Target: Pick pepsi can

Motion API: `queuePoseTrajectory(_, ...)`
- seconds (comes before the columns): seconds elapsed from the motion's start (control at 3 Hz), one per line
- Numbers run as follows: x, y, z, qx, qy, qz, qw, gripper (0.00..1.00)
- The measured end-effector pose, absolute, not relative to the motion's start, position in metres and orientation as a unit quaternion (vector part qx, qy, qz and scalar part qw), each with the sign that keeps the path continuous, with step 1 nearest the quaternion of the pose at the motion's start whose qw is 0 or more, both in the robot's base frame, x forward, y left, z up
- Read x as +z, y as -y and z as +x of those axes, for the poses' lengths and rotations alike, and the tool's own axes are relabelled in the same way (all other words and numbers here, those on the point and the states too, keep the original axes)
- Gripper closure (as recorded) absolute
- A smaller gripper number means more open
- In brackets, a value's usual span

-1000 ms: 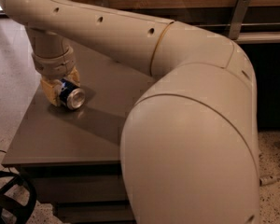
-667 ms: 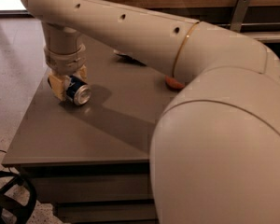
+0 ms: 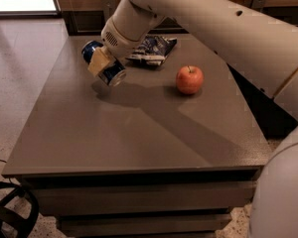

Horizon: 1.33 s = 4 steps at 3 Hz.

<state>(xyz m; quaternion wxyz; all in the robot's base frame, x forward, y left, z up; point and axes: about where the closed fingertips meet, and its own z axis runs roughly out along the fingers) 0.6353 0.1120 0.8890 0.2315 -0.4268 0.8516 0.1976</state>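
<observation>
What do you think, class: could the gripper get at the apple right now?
Probably not to grasp it: the gripper is shut on the pepsi can above the table. Nothing stands between it and the apple, though.

You have the cream-white gripper [image 3: 101, 62], tan-padded, left of centre above the matte grey-brown table [image 3: 139, 138], clamping the small dark blue metal pepsi can [image 3: 111, 75], silver-ended. Right: round red apple [image 3: 189, 80]. Far: crinkled blue-and-white snack bag [image 3: 153, 47].
</observation>
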Motion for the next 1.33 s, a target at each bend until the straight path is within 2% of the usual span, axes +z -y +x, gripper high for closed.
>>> queuePoseTrajectory(0.67, 0.914, -0.103, 0.642, 0.259, -0.802, -0.437, 0.313, 1.0)
queuePoseTrajectory(1.33, 0.925, -0.13, 0.606, 0.297, -0.75, -0.44, 0.395, 1.0)
